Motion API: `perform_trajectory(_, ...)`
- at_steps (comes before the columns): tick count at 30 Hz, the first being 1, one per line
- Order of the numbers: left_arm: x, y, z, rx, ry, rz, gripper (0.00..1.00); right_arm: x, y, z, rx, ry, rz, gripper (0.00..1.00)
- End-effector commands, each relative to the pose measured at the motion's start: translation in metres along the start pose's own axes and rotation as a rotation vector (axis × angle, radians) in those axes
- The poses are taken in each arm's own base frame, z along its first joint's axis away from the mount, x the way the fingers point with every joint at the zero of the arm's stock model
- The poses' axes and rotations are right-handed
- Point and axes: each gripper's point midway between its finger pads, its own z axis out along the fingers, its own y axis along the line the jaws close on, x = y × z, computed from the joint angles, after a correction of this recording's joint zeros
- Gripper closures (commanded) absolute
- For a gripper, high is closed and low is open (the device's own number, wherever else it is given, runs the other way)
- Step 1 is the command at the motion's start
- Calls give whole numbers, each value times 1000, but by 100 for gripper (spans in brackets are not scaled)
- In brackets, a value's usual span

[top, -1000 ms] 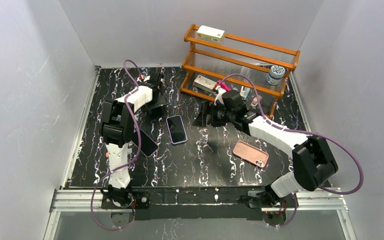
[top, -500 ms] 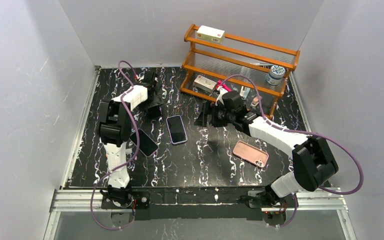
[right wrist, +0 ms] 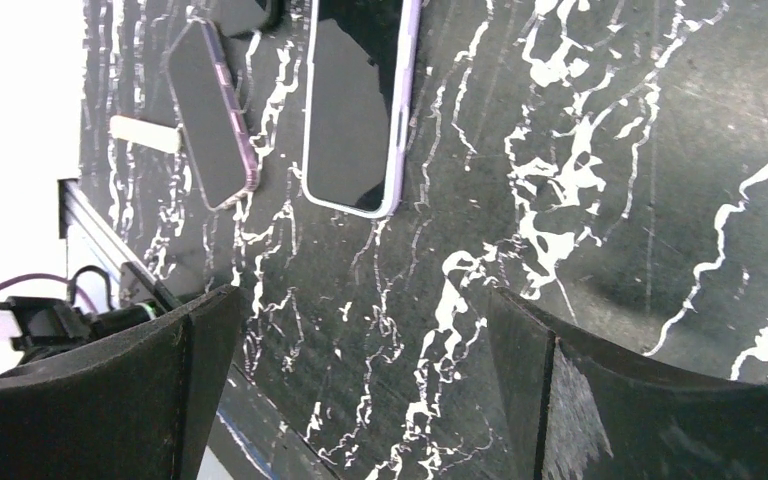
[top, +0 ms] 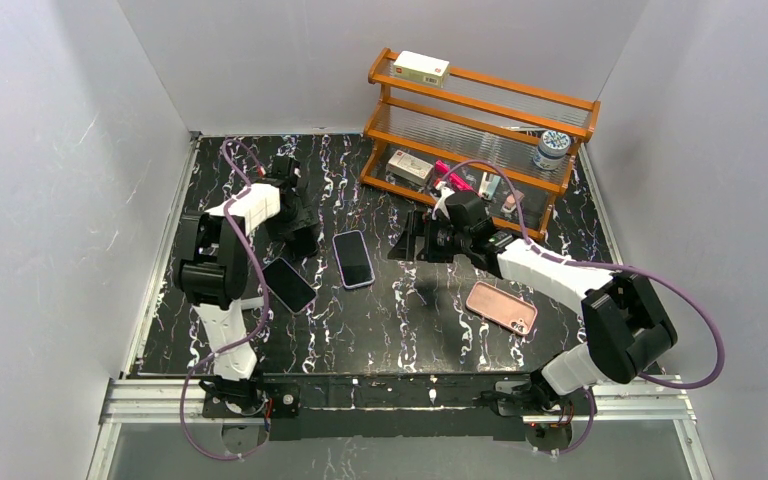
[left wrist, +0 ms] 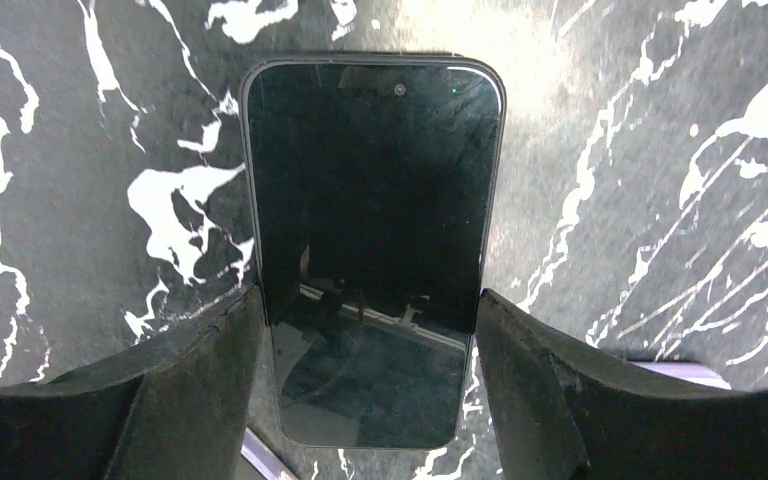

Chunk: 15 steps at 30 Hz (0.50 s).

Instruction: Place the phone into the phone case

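Note:
A black phone (top: pixel 288 285) lies screen-up on the marble table, left of centre. In the left wrist view another black phone (left wrist: pixel 372 240) fills the middle. My left gripper (left wrist: pixel 368 305) is closed on that phone's sides. In the top view the left gripper (top: pixel 298 235) is just behind the first phone. A purple-edged phone or case (top: pixel 354 259) lies at the centre and also shows in the right wrist view (right wrist: pixel 360 100). A rose-gold case (top: pixel 500 306) lies to the right. My right gripper (top: pixel 410 240) is open and empty; the right wrist view (right wrist: pixel 360 400) shows only bare table between its fingers.
An orange wooden rack (top: pixel 480 135) stands at the back right with boxes and a jar (top: pixel 551 150) on it. Grey walls close in the table on three sides. The metal rail (top: pixel 400 395) with both arm bases runs along the near edge.
My left arm moved its low gripper toward the near side and the black phone, which is now fully uncovered. My right gripper shifted slightly toward the near side.

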Motion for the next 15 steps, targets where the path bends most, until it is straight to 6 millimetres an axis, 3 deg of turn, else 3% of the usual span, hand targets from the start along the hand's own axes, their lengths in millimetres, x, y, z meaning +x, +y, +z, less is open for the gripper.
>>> perform_trajectory(1, 44, 0, -9, 62, 156, -30, 51, -12, 28, -1, -134, -39, 3, 3)
perform_trajectory(7, 56, -9, -14, 185, 203, -102, 56, -10, 46, 17, -237, -8, 88, 14)
perform_trajectory(15, 70, -12, -10, 239, 242, -135, 59, -10, 80, 60, -323, 9, 109, 34)
